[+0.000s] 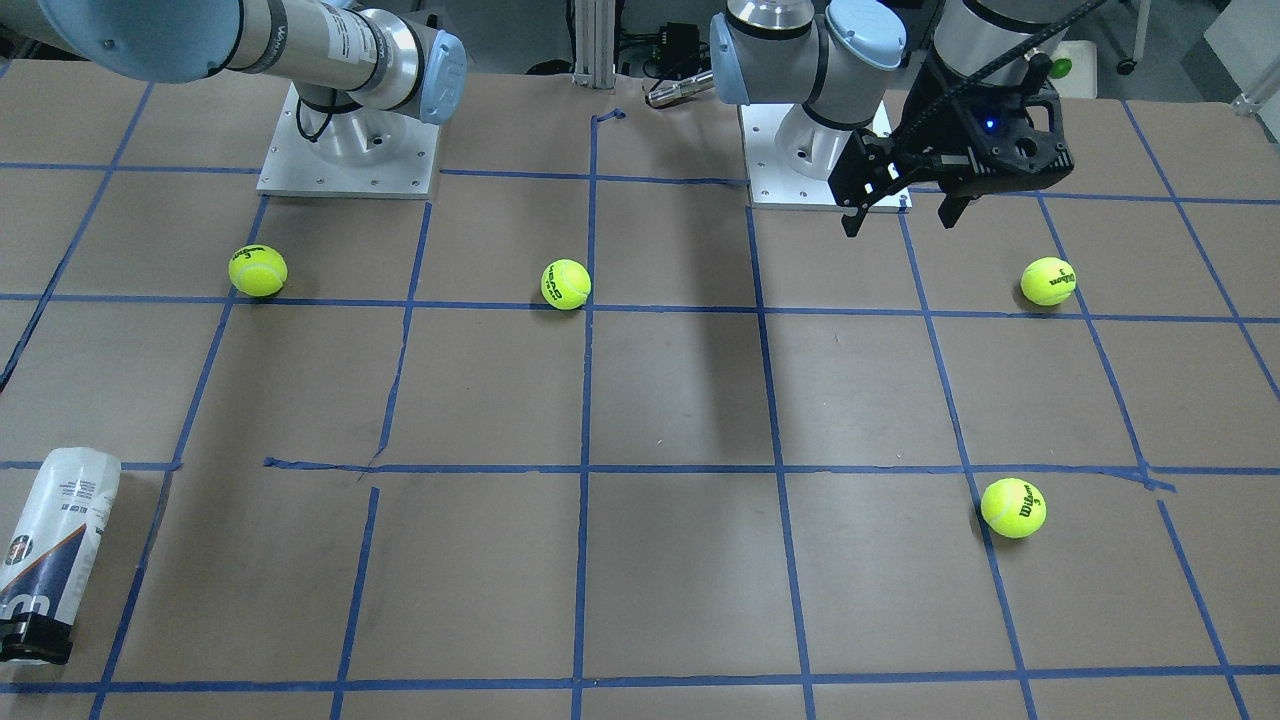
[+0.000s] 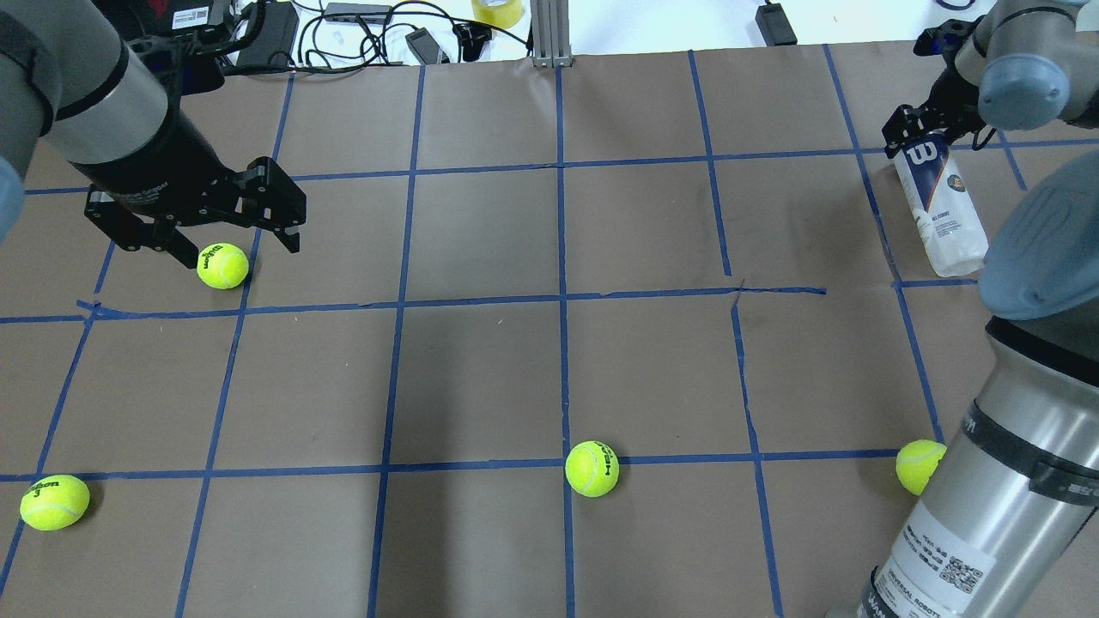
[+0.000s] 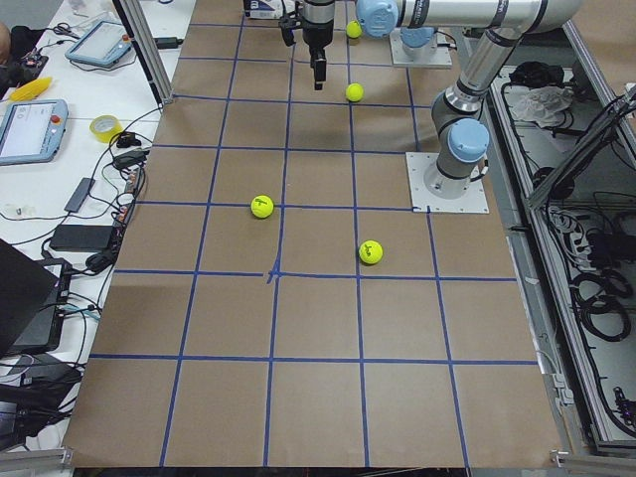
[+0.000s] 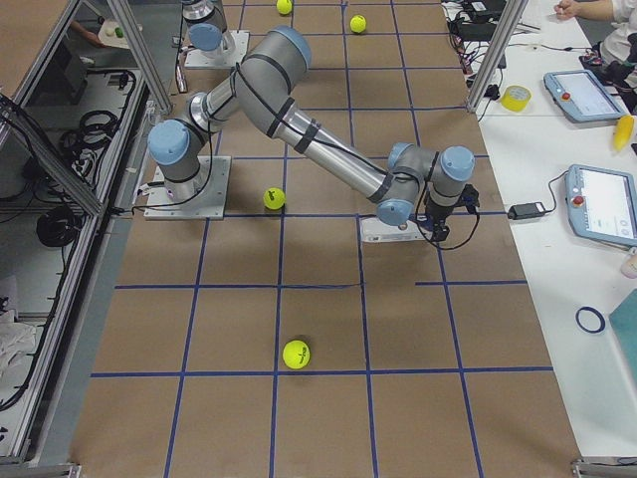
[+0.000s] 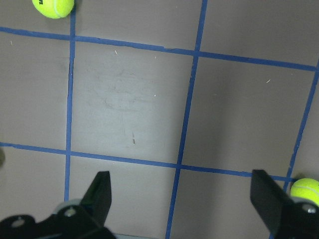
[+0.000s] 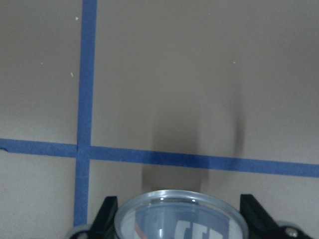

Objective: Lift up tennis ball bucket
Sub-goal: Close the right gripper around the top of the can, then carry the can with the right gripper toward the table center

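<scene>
The tennis ball bucket [image 2: 942,210] is a clear can with a white and navy label and a W logo. It lies tilted at the table's far right in the overhead view and at the bottom left in the front view [image 1: 55,535]. My right gripper [image 2: 923,129] is closing on its far end. In the right wrist view the can's rim [image 6: 182,211] sits between the two fingers [image 6: 105,216]. I cannot tell whether the can is off the table. My left gripper [image 2: 232,249] is open and empty, raised above the table beside a tennis ball [image 2: 223,266]; it also shows in the left wrist view [image 5: 184,199].
Three more tennis balls lie on the brown taped table: near left [image 2: 54,502], near middle [image 2: 592,469], and beside my right arm [image 2: 919,466]. Cables and gear line the far edge [image 2: 361,26]. My right arm [image 2: 987,481] stretches over the right side.
</scene>
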